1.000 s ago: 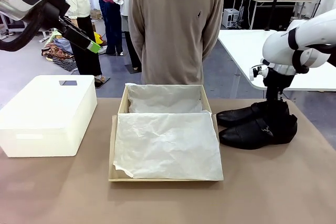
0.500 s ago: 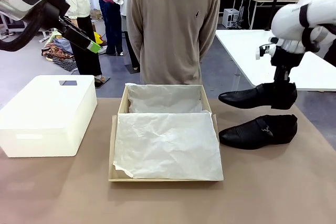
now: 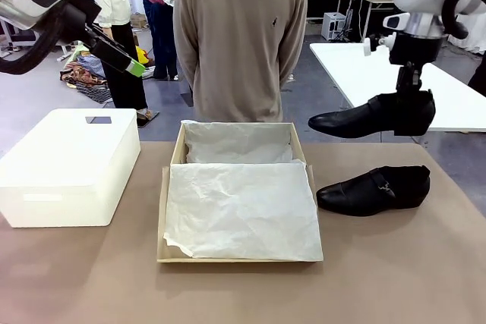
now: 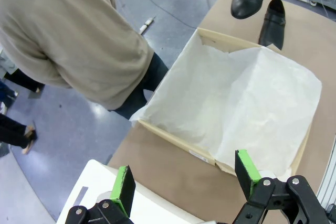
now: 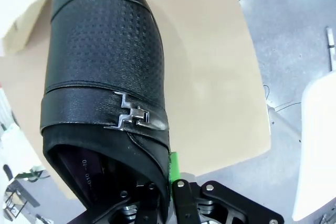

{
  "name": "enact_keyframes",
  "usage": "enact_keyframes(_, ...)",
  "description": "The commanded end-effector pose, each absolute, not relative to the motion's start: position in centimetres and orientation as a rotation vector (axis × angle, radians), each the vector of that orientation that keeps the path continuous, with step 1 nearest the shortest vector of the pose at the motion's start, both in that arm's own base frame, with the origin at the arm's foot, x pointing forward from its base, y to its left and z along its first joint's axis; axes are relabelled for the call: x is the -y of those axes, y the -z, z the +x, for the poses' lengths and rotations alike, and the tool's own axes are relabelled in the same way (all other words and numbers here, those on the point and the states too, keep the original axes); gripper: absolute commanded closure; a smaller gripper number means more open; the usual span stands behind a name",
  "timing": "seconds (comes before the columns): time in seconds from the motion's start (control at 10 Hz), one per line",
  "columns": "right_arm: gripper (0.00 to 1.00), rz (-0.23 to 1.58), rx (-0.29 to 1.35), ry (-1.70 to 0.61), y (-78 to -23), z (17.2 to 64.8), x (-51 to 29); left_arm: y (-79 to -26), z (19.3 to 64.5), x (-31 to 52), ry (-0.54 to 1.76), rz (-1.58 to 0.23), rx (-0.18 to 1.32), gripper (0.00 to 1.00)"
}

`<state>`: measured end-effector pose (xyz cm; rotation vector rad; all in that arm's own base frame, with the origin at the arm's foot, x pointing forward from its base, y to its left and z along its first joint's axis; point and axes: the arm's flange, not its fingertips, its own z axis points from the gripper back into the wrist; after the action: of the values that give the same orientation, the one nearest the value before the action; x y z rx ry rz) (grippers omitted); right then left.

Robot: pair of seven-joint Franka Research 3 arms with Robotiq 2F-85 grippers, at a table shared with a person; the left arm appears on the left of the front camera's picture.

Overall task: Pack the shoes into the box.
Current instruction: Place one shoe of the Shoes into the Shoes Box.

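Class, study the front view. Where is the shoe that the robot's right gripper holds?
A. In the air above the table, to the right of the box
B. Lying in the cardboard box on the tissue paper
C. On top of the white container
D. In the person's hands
A: the right gripper is shut on the heel end of the lifted shoe, which hangs clear of the table beside the box, above the other shoe.

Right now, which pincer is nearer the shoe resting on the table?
Right. The right pincer hangs above the resting shoe, shut on the other shoe at its heel. The left pincer, open, is raised above the white box, beyond the shoebox.
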<state>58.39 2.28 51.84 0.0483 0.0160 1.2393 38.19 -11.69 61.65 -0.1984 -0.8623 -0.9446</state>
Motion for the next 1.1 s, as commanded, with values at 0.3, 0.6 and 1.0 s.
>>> enact_keyframes(0.3,1.0,0.015,-0.121,-1.296,-54.3,58.1,-9.1,-61.6,38.1,11.6,0.946,-0.216,0.867,0.0)
enact_keyframes(0.6,1.0,0.045,-0.097,-1.321,-53.5,57.1,-9.5,-61.6,38.1,11.6,0.946,-0.216,0.867,0.0)
enact_keyframes(1.0,1.0,0.045,-0.097,-1.321,-53.5,57.1,-9.5,-61.6,38.1,11.6,0.946,-0.216,0.867,0.0)
